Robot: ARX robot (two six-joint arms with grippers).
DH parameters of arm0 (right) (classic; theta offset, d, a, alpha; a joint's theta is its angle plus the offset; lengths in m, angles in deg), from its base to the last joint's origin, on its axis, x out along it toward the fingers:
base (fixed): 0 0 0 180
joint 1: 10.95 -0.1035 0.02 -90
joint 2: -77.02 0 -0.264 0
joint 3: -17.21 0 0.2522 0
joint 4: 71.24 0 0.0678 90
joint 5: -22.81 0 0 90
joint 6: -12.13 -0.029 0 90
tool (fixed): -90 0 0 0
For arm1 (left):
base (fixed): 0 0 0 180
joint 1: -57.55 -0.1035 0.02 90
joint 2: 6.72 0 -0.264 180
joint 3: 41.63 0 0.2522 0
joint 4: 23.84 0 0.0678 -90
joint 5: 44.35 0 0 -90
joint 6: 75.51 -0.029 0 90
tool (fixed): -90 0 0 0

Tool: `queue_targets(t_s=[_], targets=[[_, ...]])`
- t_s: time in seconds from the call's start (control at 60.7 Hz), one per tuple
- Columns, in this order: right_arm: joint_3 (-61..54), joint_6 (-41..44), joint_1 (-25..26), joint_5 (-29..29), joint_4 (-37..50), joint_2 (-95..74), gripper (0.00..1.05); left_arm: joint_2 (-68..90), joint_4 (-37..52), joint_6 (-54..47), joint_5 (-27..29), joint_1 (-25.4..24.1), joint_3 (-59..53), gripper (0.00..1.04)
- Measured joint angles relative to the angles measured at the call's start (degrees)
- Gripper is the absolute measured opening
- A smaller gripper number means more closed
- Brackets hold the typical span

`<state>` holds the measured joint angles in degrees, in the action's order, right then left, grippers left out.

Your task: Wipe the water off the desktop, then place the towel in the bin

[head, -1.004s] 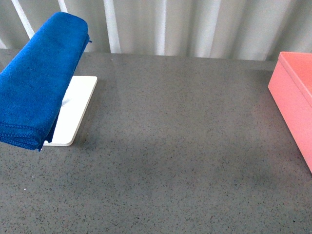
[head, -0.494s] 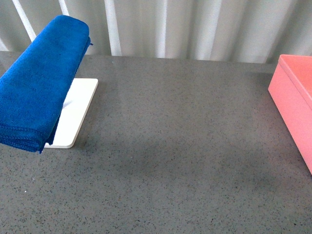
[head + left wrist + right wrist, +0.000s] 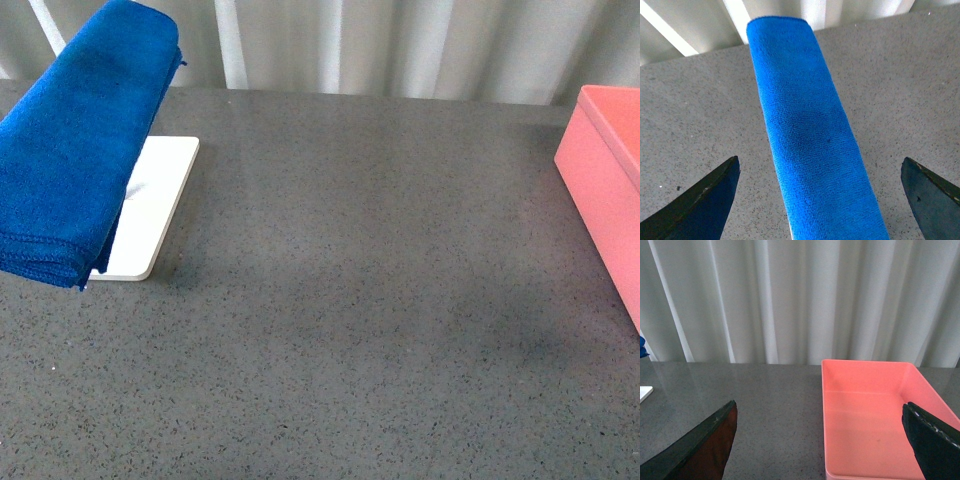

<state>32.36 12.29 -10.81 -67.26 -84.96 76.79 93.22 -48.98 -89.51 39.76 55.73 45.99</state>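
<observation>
Blue microfibre fills the far left: the towel (image 3: 85,150) hangs folded in a long thick roll, raised above a flat white tray (image 3: 150,225) that sits on the desktop (image 3: 350,300). Whatever carries the roll is hidden under the cloth. Its stitched hem hangs at the near end, over the tray's near edge.

In the left wrist view the left gripper (image 3: 818,162) hovers over the roll with its dark fingers (image 3: 705,200) spread wide, one on either side of the cloth and not touching it. Nothing is held.

My judgement is that the towel will be light, soft and floppy, and that its fluffy pile will give the pads good grip. It will sag and may unfold if caught by a single layer. The best hold looks to be across the middle of the roll, pinching all the folds together, not the loose hem.

Across the middle, the speckled grey stone runs bare to the pleated curtain (image 3: 400,45) at the far edge. I cannot make out water on it for certain.

At the right edge stands the salmon-pink bin (image 3: 605,190), well apart from the towel. The right wrist view shows its inside empty, and the right gripper (image 3: 818,406) hangs near it with its fingers parted and nothing between them.
</observation>
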Motion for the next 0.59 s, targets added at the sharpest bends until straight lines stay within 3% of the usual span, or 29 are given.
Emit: queue_targets(t_s=[0.263, 0.593], targets=[[0.0, 0.0, 0.0, 0.0, 0.0, 0.0, 0.98, 10.2, -4.1, -2.5, 3.0, -0.2, 8.8, 0.98], [0.0, 0.0, 0.0, 0.0, 0.0, 0.0, 0.98, 15.2, -4.4, -2.4, 3.4, -0.4, 10.6, 0.98]])
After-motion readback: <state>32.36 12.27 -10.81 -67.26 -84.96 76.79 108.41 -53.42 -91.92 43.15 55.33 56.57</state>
